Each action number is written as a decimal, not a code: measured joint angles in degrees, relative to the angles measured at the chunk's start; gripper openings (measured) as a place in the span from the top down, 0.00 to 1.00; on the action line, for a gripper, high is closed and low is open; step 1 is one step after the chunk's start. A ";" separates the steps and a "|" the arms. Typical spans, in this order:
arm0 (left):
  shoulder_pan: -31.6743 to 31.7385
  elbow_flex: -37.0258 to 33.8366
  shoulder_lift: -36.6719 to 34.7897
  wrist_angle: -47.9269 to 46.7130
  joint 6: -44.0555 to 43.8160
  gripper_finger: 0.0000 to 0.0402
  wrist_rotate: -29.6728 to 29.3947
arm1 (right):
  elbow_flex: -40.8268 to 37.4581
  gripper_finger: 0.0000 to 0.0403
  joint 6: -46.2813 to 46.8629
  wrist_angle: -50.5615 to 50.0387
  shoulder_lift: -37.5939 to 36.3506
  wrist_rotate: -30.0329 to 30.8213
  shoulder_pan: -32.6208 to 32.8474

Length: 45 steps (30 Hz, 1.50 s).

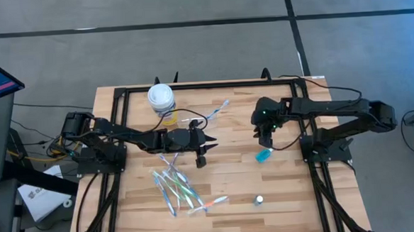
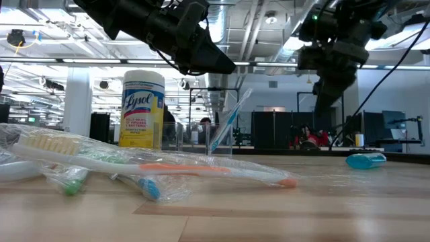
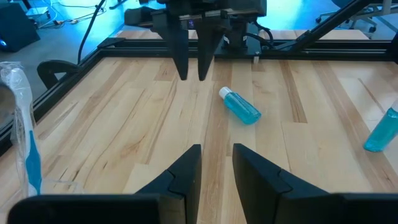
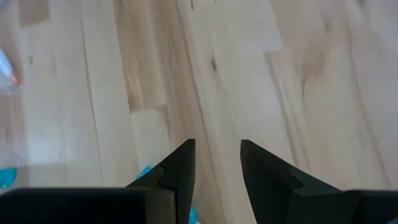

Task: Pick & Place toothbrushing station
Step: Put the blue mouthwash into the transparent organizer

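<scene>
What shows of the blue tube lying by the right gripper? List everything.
The blue tube is small, of see-through blue plastic, with a white cap at one end. It lies on its side on the bare wooden table, alone and well apart from the toothbrushes. The right gripper hangs close by above the table, open, not touching it.

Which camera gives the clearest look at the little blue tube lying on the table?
The left wrist view: the blue tube lies whole with its white cap visible. The high view shows it small below the right end effector; the low view shows it far off; the right wrist view catches only a blue sliver.
</scene>
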 joint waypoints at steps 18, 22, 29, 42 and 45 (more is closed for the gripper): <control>-0.01 0.00 0.00 0.02 -0.01 0.79 -0.07 | -0.52 0.71 2.71 -7.16 0.35 6.74 10.30; 0.00 0.00 -0.02 0.02 -0.01 0.79 -0.07 | -0.52 0.71 3.79 -7.17 0.35 9.18 13.63; 0.00 0.00 0.00 0.02 -0.01 0.79 -0.09 | -0.52 0.71 4.05 -7.67 0.33 10.71 15.93; -0.01 0.00 0.00 0.02 -0.01 0.79 0.60 | -0.80 0.71 4.48 -8.10 0.33 12.67 15.15; -0.02 0.00 0.00 0.02 -0.02 0.79 0.62 | -0.78 0.71 4.98 -7.99 1.16 13.27 15.39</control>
